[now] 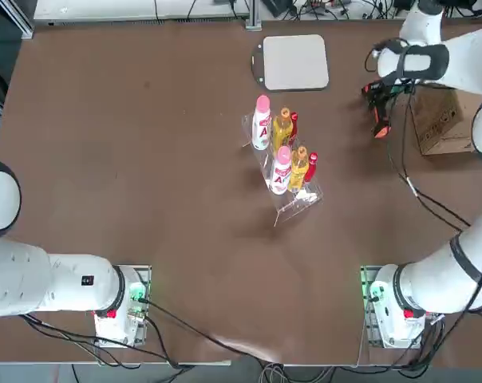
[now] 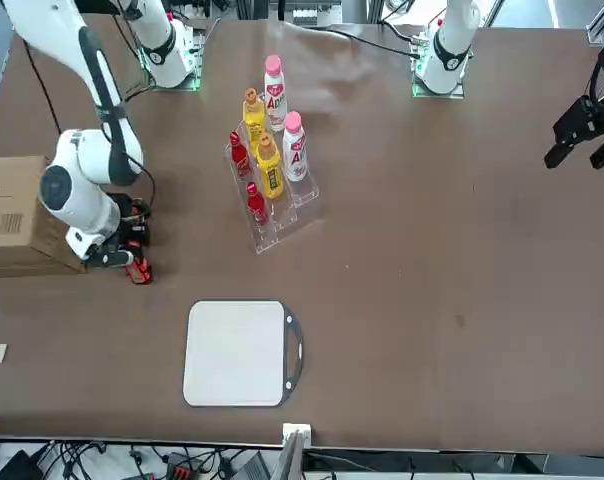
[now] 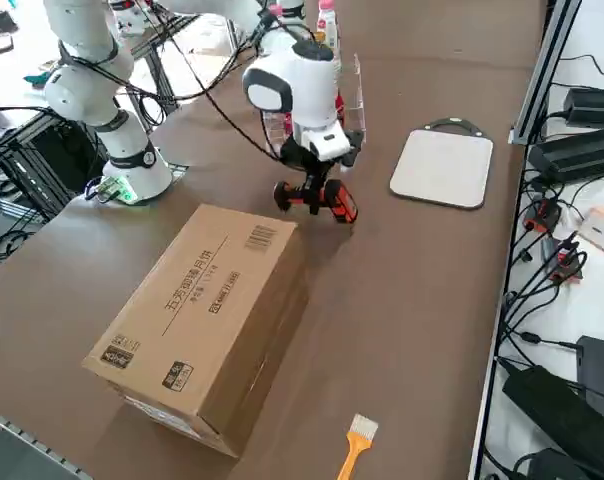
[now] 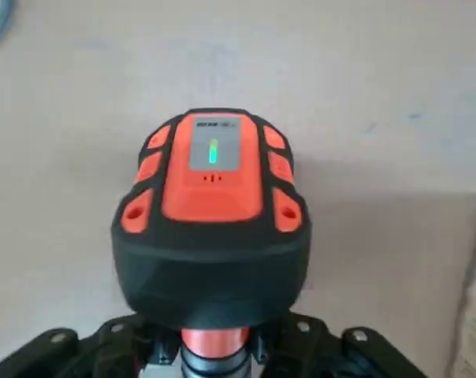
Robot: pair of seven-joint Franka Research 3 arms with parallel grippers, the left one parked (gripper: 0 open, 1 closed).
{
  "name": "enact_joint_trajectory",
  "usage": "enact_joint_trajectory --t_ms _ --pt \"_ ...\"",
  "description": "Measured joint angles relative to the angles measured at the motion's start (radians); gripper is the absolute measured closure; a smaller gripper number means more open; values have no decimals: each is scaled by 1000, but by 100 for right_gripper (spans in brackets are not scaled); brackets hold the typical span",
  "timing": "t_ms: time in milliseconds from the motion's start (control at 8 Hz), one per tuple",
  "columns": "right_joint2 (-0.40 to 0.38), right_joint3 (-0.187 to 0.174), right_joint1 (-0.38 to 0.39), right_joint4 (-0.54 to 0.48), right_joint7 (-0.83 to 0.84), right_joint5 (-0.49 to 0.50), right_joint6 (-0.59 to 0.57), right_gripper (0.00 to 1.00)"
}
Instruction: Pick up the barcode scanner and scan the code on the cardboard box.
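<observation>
Orange-and-black barcode scanner (image 4: 213, 228) was clamped by its handle in right gripper (image 3: 315, 190) fingers, just beside cardboard box (image 3: 197, 320) near table's (image 1: 145, 159) far-right corner, prob. for aiming at its label.

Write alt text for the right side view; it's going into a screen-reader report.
The white robot arm's right gripper is shut on an orange-and-black pistol-shaped barcode scanner, just above the brown table. Beside it lies a large brown cardboard box with printed labels on top; a flat grey square pad lies beyond.
</observation>
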Motion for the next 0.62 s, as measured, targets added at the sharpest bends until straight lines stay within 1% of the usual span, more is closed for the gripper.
enact_joint_trajectory --t_ms 375,500,625 --pt "-161 -16 -35 101 -1 0 -254 57" --pt "-208 -22 -67 137 -8 -2 -356 57" --pt "-255 -25 -116 164 -34 -3 -439 57"
